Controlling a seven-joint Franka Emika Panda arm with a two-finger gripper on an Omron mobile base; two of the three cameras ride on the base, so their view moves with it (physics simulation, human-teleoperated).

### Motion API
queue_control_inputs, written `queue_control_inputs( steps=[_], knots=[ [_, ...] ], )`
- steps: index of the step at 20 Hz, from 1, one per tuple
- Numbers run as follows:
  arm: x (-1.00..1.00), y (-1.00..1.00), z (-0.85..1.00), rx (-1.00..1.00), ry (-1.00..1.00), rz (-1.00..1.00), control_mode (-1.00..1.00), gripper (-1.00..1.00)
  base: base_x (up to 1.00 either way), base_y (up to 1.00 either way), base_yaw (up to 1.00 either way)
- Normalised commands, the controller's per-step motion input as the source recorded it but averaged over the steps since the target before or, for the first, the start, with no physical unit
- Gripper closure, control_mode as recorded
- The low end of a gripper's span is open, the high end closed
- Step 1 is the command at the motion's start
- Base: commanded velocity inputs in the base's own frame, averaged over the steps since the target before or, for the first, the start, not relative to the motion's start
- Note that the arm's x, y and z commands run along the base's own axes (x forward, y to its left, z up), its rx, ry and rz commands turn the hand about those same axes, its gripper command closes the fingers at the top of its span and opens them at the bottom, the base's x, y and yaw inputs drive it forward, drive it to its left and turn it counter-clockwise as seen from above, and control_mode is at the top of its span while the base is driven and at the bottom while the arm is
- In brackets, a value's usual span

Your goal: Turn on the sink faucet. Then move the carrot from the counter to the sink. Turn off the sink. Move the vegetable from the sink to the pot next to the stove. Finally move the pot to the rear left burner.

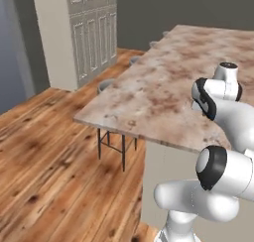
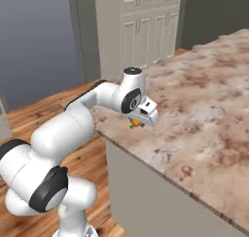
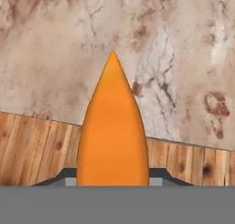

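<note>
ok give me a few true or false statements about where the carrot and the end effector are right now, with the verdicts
1. The end effector is shut on the carrot. True.
2. The carrot lies loose on the wooden floor. False: it is held in the end effector, above the edge of the marbled counter.
3. In the hand view the carrot's pointed tip faces away from the camera, toward the counter. True.
4. A stool stands under the counter's overhang in the left base view. True.
5. The carrot is blue. False: it is orange, with a bit of green showing in the right base view.
</note>
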Motion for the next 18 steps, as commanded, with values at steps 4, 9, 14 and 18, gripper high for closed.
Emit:
queue_control_inputs(
  steps=[4,9,14,18],
  knots=[
    [0.00,0.00,0.00,0.00,0.00,0.00,1.00,1.00,0.00,-0.71,-0.50],
    [0.00,0.00,0.00,0.00,0.00,0.00,1.00,1.00,0.03,-0.68,-0.50],
    [0.00,0.00,0.00,0.00,0.00,0.00,1.00,1.00,0.05,-0.71,-0.50],
    [0.00,0.00,0.00,0.00,0.00,0.00,1.00,1.00,0.04,-0.75,-0.50]
  ],
)
